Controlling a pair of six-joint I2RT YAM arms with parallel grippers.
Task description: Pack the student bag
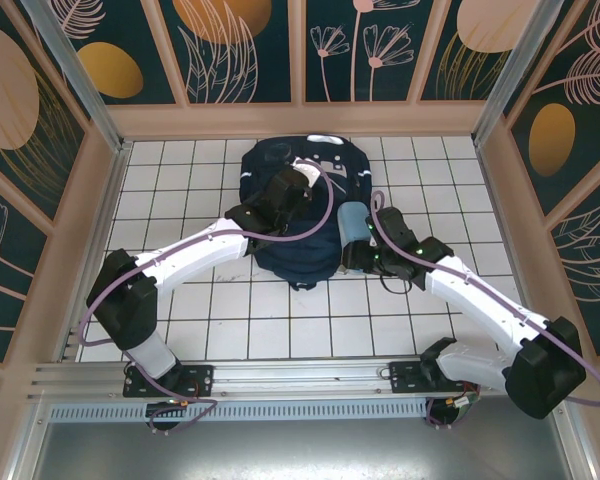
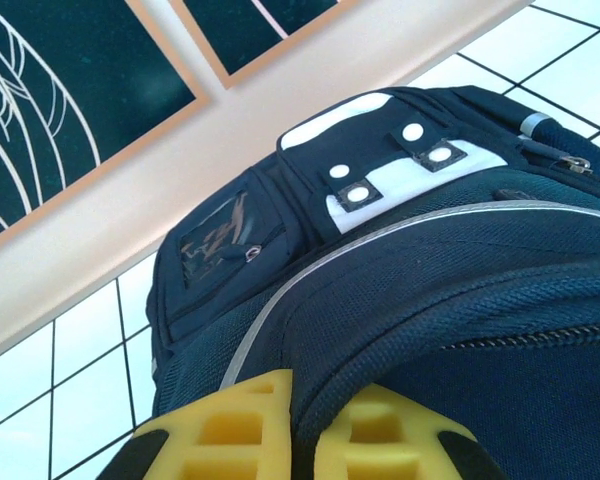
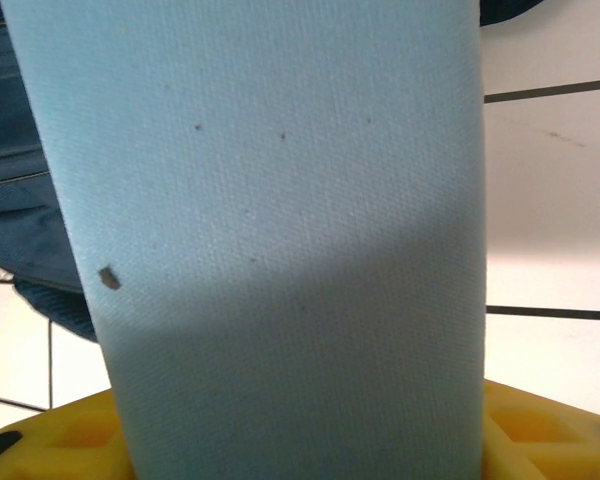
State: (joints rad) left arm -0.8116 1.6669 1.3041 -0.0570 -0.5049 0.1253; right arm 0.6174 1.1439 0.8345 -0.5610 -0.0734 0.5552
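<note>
Top view: your backpack (image 1: pixel 298 215) lies on the tiled table (image 1: pixel 230 330), centre, toward the far wall. Left gripper (image 1: pixel 285 188) is on top of it. Right gripper (image 1: pixel 363 252) is just beside its right edge, with a light blue case (image 1: pixel 355 222) touching the bag.

Left wrist: yellow fingers (image 2: pixel 220 435) are nearly together, pinching a fold of backpack fabric. You get detail here that the top view lacks: a white patch with snaps (image 2: pixel 380 170) and a clear pocket (image 2: pixel 220 245).

Right wrist: the case blocks most of your view, clamped at half width between the fingers (image 3: pixel 550 430). The backpack edge is at left.
</note>
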